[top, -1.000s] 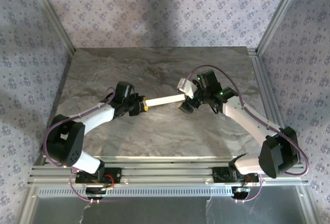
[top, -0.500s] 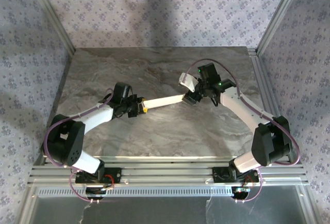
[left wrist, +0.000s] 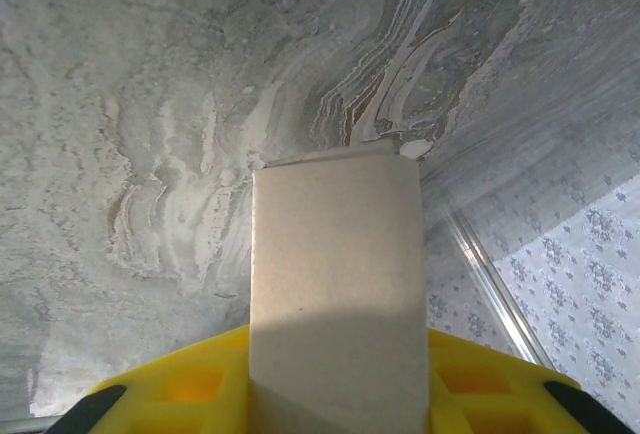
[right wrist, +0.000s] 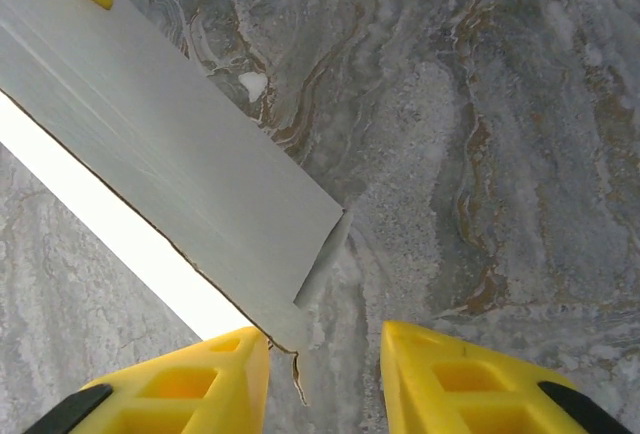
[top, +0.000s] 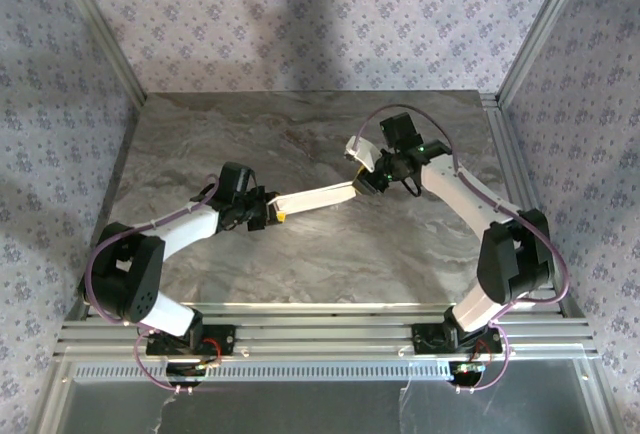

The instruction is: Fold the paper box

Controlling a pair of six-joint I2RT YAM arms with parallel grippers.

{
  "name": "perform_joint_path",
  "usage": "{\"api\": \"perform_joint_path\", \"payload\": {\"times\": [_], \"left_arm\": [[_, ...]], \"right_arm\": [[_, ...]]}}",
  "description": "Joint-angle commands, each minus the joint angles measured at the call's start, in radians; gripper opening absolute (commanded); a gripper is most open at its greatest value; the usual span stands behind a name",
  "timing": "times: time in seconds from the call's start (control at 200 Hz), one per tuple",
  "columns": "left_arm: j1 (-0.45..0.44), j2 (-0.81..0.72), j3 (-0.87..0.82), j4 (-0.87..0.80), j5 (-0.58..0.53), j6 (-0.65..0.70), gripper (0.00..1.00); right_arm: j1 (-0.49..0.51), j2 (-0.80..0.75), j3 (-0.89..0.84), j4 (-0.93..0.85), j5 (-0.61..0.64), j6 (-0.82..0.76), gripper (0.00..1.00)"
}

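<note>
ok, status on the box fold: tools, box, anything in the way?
Left tool shut on the paper box. Right tool open at its far end flap, not gripping. Box spans between them. No obstruction seen.

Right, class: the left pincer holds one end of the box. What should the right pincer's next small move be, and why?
Probably slide the right pincer sideways onto the box end. Its fingers stand apart over bare table, with the box's corner only at one finger's edge; the left pincer grips the far end.

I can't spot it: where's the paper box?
Top view: the paper box is the pale strip at the centre, one end in the left gripper, the other beside the right gripper.
</note>
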Motion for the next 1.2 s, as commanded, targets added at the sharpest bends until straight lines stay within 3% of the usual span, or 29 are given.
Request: {"api": "perform_joint_path", "payload": {"times": [0.0, 0.125, 0.37, 0.46, 0.665, 0.75, 0.994, 1.104, 1.199], "left_arm": [[0.007, -0.008, -0.023, -0.078, -0.004, -0.219, 0.30], [0.010, -0.005, -0.028, -0.071, -0.003, -0.221, 0.30], [0.010, 0.007, -0.024, -0.062, 0.004, -0.215, 0.30], [0.011, 0.008, -0.023, -0.064, 0.006, -0.211, 0.29], [0.012, 0.008, -0.029, -0.053, 0.011, -0.213, 0.31], [0.013, 0.008, -0.046, -0.030, 0.014, -0.222, 0.36], [0.016, 0.005, -0.107, 0.052, 0.021, -0.258, 0.63], [0.027, 0.006, -0.122, 0.089, 0.020, -0.259, 0.68], [0.037, 0.007, -0.123, 0.105, 0.018, -0.258, 0.65]], "right_arm": [[0.006, 0.001, 0.024, -0.058, -0.026, 0.021, 0.37], [0.007, -0.036, -0.008, -0.050, -0.034, 0.029, 0.41], [0.018, -0.036, -0.046, -0.032, 0.002, 0.040, 0.38], [0.018, -0.015, -0.025, -0.033, 0.008, 0.055, 0.33], [0.027, 0.020, 0.022, -0.062, 0.002, 0.093, 0.10], [0.033, 0.035, 0.044, -0.096, -0.001, 0.123, 0.00], [0.076, 0.050, 0.044, -0.118, 0.011, 0.156, 0.00], [0.090, 0.059, 0.046, -0.119, 0.022, 0.170, 0.00], [0.093, 0.063, 0.052, -0.119, 0.023, 0.176, 0.00]]}}
